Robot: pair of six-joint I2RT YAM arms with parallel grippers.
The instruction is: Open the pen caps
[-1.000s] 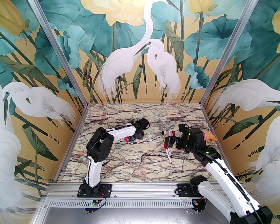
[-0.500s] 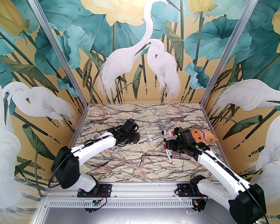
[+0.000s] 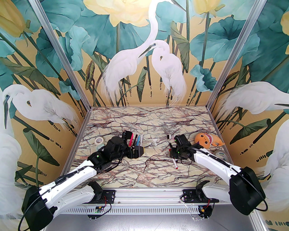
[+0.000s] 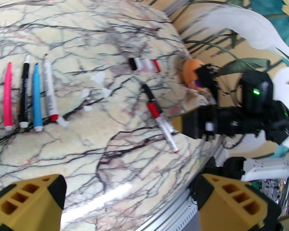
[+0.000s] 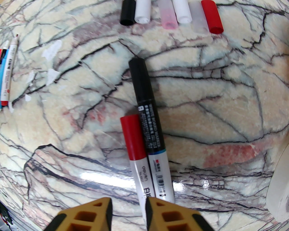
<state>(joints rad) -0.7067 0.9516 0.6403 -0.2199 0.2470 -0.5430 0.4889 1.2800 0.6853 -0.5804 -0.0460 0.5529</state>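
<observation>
Gaping wide, the left tool (image 4: pixel 131 185) sits near four pens (image 4: pixel 37 94).

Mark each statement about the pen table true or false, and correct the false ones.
1. A black cap and a red cap sit at opposite ends of the row of loose caps. True.
2. The left gripper holds the pink pen. False: its jaws stand wide open and empty, and the pink pen lies in a row of four.
3. Both pens before the right gripper, the red-capped pen and the black-capped pen, have caps on. True.
4. The orange plush toy lies at the left edge of the table. False: it lies near the right edge.
5. A tape roll sits near the table's left edge. True.
</observation>
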